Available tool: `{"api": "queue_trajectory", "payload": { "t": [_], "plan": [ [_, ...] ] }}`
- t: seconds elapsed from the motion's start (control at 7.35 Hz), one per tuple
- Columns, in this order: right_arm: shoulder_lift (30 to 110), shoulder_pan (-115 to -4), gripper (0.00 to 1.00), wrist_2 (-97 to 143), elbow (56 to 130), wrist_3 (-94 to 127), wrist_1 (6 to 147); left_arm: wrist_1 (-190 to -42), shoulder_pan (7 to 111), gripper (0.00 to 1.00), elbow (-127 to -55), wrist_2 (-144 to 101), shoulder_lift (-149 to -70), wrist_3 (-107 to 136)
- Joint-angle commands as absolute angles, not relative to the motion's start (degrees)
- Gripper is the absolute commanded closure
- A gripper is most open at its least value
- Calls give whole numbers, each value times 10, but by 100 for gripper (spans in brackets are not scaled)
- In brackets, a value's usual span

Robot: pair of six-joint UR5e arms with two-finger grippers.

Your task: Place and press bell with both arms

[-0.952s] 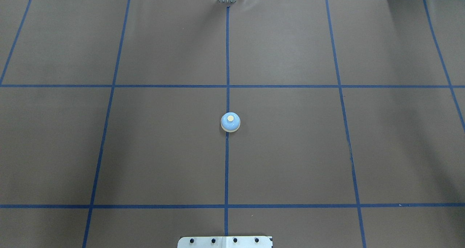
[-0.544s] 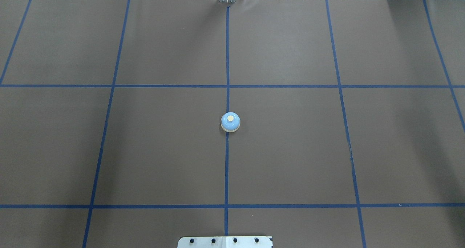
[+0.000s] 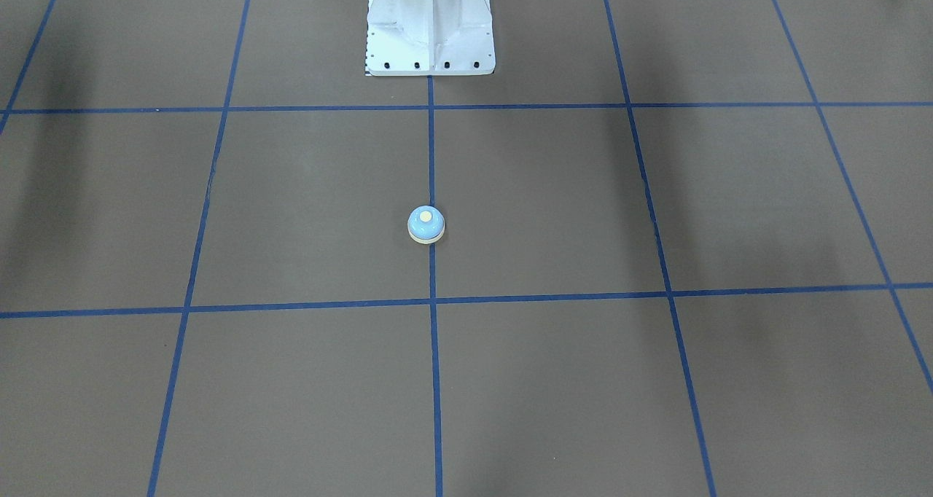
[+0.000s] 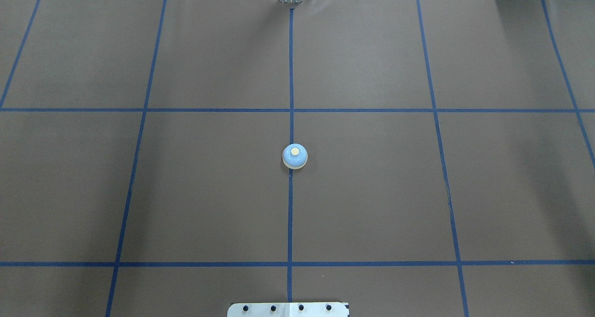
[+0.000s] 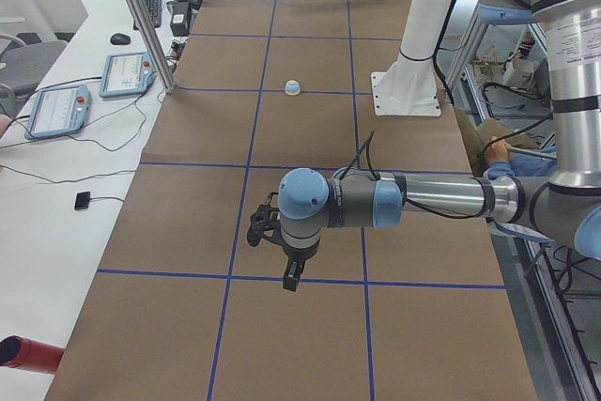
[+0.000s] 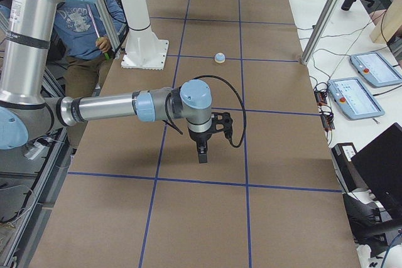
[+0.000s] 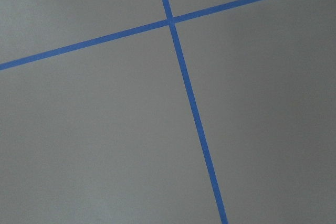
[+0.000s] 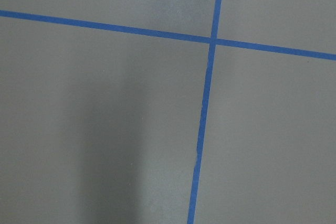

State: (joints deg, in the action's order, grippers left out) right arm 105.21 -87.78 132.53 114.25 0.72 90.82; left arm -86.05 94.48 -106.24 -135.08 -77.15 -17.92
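Note:
The bell (image 4: 294, 156) is a small light-blue dome on a cream base with a cream button, standing upright on the centre blue tape line of the brown table; it also shows in the front view (image 3: 426, 224) and small in the side views (image 5: 293, 88) (image 6: 220, 58). My left gripper (image 5: 291, 279) hangs point-down above the table, far from the bell toward the table's left end. My right gripper (image 6: 201, 155) hangs point-down toward the right end. Both show only in the side views, so I cannot tell if they are open or shut. The wrist views show only table and tape.
The white fixed pedestal (image 3: 430, 23) stands at the robot's side of the table, behind the bell. Metal posts (image 5: 141, 16) (image 6: 326, 17) rise at the far table edge. Control tablets (image 5: 131, 72) lie on the side bench. A seated person (image 6: 88, 23) is behind the pedestal.

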Motion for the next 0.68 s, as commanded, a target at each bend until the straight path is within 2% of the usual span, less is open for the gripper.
{"api": "queue_trajectory", "payload": {
  "t": [0.0,0.54],
  "plan": [
    [1052,-882,0,1331,1141,5,908,-861,945,1,-1067,-1351,-771,-174],
    [1050,-882,0,1326,1134,3,909,-864,946,0,-1068,-1347,-771,-170]
  ]
}}
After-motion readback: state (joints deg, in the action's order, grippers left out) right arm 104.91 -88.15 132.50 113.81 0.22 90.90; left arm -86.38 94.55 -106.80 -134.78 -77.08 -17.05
